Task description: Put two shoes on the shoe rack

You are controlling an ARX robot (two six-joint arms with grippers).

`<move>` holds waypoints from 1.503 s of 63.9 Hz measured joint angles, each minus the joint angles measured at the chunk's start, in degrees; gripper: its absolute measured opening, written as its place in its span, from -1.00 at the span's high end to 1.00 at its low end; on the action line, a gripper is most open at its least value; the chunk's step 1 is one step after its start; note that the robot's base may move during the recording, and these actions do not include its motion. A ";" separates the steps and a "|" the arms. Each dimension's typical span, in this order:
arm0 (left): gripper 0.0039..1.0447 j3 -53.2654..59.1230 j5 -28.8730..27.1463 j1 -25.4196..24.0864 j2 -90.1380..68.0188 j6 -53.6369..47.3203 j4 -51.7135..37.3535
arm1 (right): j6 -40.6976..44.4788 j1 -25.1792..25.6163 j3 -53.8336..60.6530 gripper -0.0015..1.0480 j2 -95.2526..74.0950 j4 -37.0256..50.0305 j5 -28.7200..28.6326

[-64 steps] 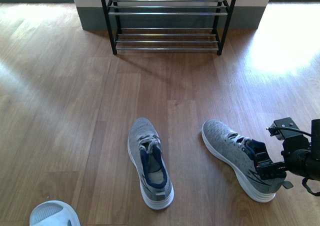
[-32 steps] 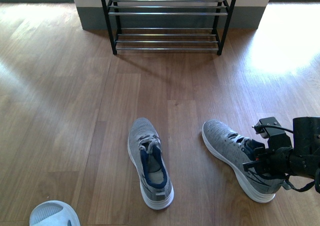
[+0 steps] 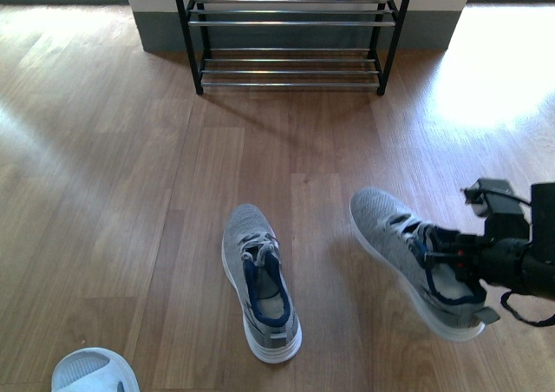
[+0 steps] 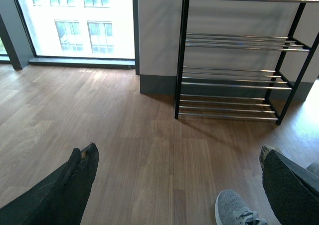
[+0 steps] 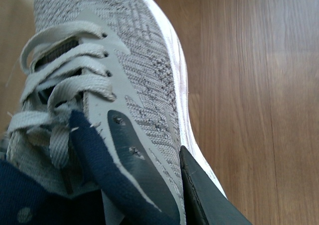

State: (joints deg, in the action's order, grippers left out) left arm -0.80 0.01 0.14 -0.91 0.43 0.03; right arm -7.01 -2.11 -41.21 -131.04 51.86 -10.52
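The right tool (image 3: 447,255) is clamped on the collar of the held sneaker (image 3: 386,223). In the right wrist view one dark finger (image 5: 202,192) presses the outer wall by the navy lining, and the other is presumably inside. This shoe is well short of the shoe rack (image 3: 290,28), out towards its right end, toe pointing at it and apparently tipped up off the floor (image 3: 130,192).

The knit upper should be soft and light, and the thick sole stiffer. The collar rim is a fair hold, but the shoe may sag or swing at the toe.

The left tool (image 4: 177,155) is spread wide and empty.

Farthest from the rack is one pale slide (image 3: 91,370), cut off by the frame. Closer are two grey sneakers, the held one and the second sneaker (image 3: 258,279), which lies on the floor facing the rack's middle. There is one rack with several rod tiers, and none of the tiers in view holds a shoe.
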 joint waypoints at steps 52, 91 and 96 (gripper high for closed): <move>-0.83 0.00 -0.20 0.00 0.00 0.00 0.00 | -9.90 -1.97 23.43 0.97 79.69 -34.75 -7.56; -0.83 -7.56 -35.87 10.38 -22.38 15.37 6.58 | -9.99 -1.57 23.47 0.97 79.76 -34.75 -5.86; -0.83 -11.61 -41.22 10.38 -40.24 21.84 -1.97 | -10.03 -1.64 23.50 0.97 79.71 -34.75 -6.75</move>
State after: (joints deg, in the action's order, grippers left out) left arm -12.40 -41.21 10.52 -41.15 22.26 -1.93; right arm -17.04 -3.75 -17.72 -51.33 17.10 -17.28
